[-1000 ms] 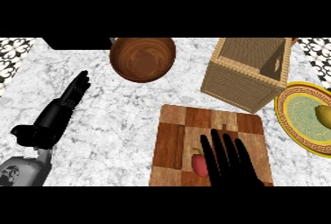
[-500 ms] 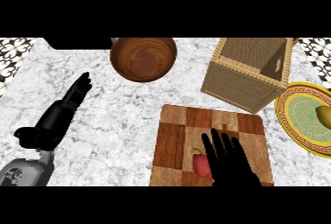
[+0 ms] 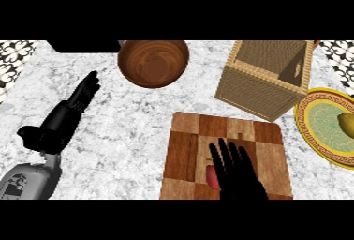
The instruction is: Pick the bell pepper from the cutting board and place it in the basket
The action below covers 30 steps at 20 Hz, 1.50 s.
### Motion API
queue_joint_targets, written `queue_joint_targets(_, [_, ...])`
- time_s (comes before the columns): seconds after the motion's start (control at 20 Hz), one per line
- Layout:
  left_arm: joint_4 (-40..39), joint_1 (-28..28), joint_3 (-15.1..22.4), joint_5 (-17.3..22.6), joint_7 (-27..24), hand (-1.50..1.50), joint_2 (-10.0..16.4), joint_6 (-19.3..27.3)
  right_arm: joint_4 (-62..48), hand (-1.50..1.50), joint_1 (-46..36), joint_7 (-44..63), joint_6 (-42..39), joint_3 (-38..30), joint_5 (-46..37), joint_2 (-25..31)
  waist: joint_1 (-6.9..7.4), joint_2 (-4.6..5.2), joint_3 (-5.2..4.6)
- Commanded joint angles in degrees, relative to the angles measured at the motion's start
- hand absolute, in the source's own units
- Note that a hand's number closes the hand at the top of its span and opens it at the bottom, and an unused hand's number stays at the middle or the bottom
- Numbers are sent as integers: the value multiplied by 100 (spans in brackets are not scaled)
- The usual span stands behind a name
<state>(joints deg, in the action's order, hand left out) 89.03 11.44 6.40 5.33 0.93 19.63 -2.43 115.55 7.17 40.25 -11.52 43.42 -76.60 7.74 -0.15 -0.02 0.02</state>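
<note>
Barely anything has shifted: my right hand [image 3: 240, 180] still lies over the smooth red pepper [image 3: 210, 174] near the front edge of the wooden board [image 3: 183, 154], fingers straight and slightly apart, so I'd curl them round its rounded, probably slippery skin before lifting toward the boxy woven basket [image 3: 257, 89] at the worktop's [image 3: 131, 133] back right.

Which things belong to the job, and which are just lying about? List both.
Job:
bell pepper, mostly hidden under the right hand
cutting board
basket

Lying about:
wooden bowl
yellow plate
left hand, resting open at the view's left
</note>
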Motion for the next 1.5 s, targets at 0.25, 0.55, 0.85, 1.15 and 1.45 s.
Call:
queue_joint_targets(0.25, [284, -93, -197, -334, 233, 0, -245, -170, 222, -150, -126, -109, -314, 8, 156, -174, 5, -2, -2])
queue_joint_targets(0.55, [265, -225, -378, -307, 69, 0, -331, -428, -408, -150, -218, -3, -114, -126, -124, -243, 16, -2, -2])
queue_joint_targets(0.85, [691, -601, -392, -458, 95, 0, -426, -500, -1140, -150, -238, -16, 217, -12, -266, -438, 34, -4, -1])
queue_joint_targets(1.15, [-356, -57, -671, -646, -371, 0, -525, -634, -1571, -150, -580, -192, 207, -417, -170, -569, 6, 6, -2])
queue_joint_targets(1.45, [807, -400, -587, -542, 388, 0, -639, -688, -1849, -150, -473, -224, 393, -611, -181, -488, 34, -5, 0])
